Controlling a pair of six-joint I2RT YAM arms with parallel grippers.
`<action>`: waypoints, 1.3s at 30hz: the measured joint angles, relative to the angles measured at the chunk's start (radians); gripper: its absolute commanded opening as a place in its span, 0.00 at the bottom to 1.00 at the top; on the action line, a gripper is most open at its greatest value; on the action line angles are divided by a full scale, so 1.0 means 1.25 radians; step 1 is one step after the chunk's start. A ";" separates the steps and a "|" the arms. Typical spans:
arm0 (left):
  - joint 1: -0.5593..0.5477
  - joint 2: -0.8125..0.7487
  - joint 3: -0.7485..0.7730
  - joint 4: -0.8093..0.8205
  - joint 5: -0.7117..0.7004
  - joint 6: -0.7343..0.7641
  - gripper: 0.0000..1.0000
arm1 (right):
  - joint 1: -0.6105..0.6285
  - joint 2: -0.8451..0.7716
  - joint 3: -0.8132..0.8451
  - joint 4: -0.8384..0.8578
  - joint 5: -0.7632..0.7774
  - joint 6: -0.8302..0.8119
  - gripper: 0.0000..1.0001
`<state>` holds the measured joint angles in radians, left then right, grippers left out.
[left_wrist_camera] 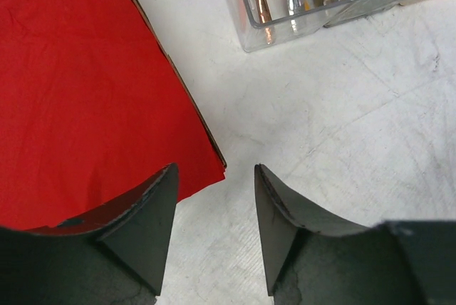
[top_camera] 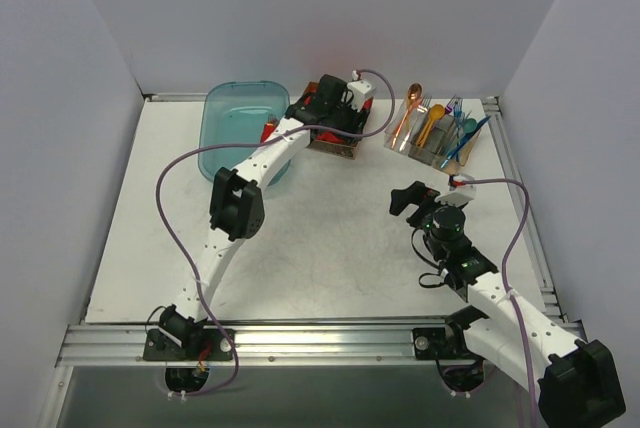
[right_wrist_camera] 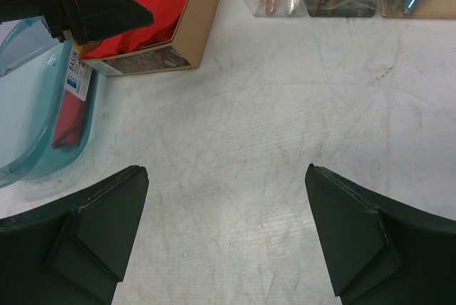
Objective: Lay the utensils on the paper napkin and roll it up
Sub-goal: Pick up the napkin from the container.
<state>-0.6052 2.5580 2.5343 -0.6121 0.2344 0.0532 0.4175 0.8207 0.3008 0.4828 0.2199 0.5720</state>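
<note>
- Right gripper (right_wrist_camera: 226,171): nearer than the cardboard box (right_wrist_camera: 194,23) and to its right, over bare table (right_wrist_camera: 285,105). Fingers at full spread, nothing held.
- Left gripper (left_wrist_camera: 215,167): above the box's corner. Fingers roughly half apart, nothing gripped; one over red paper, the other over the table.
- Paper napkin (left_wrist_camera: 85,91): one top sheet, flat in the box. One corner juts past the box edge between those fingers.
- Right of the box, one clear organizer (top_camera: 400,144) holds:
  - one teal spoon (top_camera: 468,128), bowl up
  - one blue piece (top_camera: 474,138), long axis leaning away from the box
  - one orange spoon (top_camera: 411,108)
  - one yellow utensil (top_camera: 432,123)
- Left of the box: one teal basin (top_camera: 225,113).
</note>
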 measured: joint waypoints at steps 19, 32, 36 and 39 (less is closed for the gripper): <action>-0.002 0.040 0.027 -0.025 -0.011 0.009 0.49 | -0.005 0.005 0.000 0.000 -0.001 0.000 0.99; -0.002 0.052 0.047 -0.036 -0.015 0.017 0.16 | -0.011 0.006 0.000 0.000 -0.006 0.000 0.99; -0.002 0.057 0.057 -0.040 -0.015 0.022 0.02 | -0.011 0.006 0.000 0.000 -0.006 0.000 0.99; -0.002 0.057 0.057 -0.045 -0.015 0.024 0.02 | -0.014 0.006 0.000 0.000 -0.006 0.000 0.99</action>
<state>-0.6083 2.6297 2.6057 -0.6678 0.2161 0.0834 0.4004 0.8284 0.3008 0.4828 0.2119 0.5720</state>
